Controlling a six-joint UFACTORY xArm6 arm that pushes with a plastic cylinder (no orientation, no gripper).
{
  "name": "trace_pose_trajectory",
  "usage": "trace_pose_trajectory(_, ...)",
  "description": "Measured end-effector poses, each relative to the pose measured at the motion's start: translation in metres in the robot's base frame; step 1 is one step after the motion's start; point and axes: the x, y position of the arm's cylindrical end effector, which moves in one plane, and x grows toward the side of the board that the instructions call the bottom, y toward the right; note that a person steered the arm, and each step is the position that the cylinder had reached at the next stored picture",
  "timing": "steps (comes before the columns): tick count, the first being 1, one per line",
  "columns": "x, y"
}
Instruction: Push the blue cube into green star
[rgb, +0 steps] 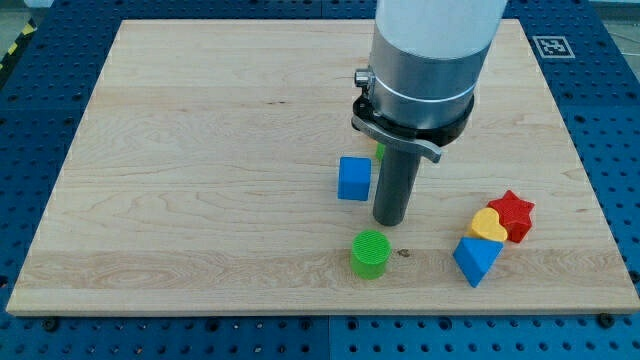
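Note:
The blue cube (353, 178) sits near the middle of the wooden board (200, 150). My tip (388, 221) rests on the board just to the right of the cube and slightly below it, with a narrow gap between them. A small yellow-green sliver (379, 151) shows behind the rod, just above and to the right of the cube. Its shape is hidden by the arm, so I cannot tell whether it is the green star.
A green cylinder (370, 254) stands just below my tip. At the view's right a red star (515, 214), a yellow heart (488, 227) and a blue wedge-shaped block (476, 260) cluster together. The board's bottom edge lies close below them.

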Motion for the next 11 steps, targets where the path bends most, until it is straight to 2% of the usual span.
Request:
trace_pose_trajectory(3,0.000,-0.017)
trace_pose_trajectory(5,-0.004,-0.055)
trace_pose_trajectory(7,-0.035,-0.059)
trace_pose_trajectory(9,-0.042,-0.044)
trace_pose_trajectory(11,0.002,-0.033)
